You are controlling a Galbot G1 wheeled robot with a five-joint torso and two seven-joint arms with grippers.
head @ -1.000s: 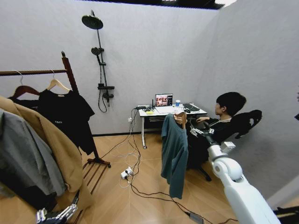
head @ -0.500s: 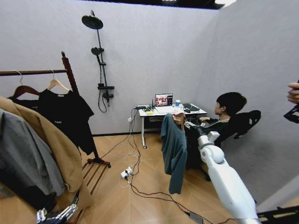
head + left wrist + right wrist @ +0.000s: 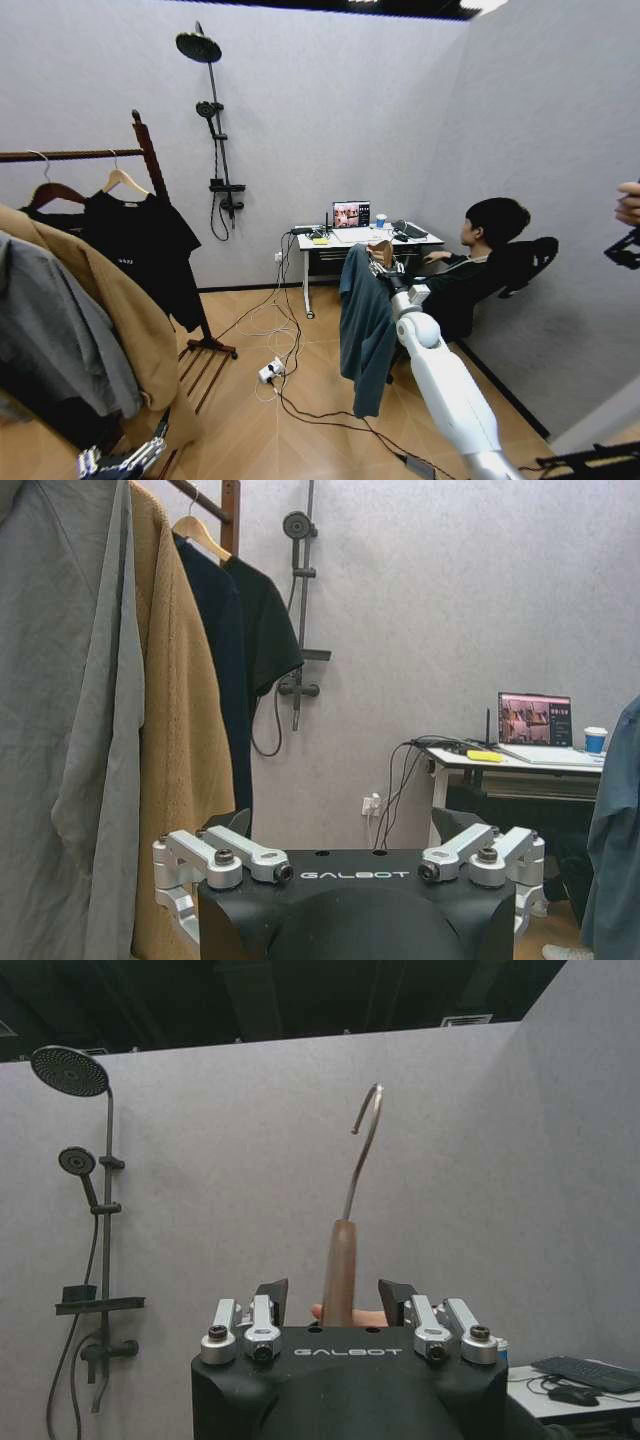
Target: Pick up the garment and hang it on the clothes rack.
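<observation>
- Head view: the seated person held the dark teal garment (image 3: pixel 362 325) aloft by its wooden hanger (image 3: pixel 381 252), the right gripper reaching to it, in front of the desk (image 3: pixel 365 238) and well apart from the clothes rack (image 3: pixel 145 155) at left. The left gripper (image 3: pixel 122 461) hung low beside the rack's coats.
- Left wrist view: the left gripper's (image 3: pixel 350 865) jaws stood spread, with nothing between them.
- Right wrist view: the right gripper's (image 3: pixel 335 1305) jaws stood open around the hanger's (image 3: pixel 338 1270) neck, the hook (image 3: pixel 364 1140) upright.
</observation>
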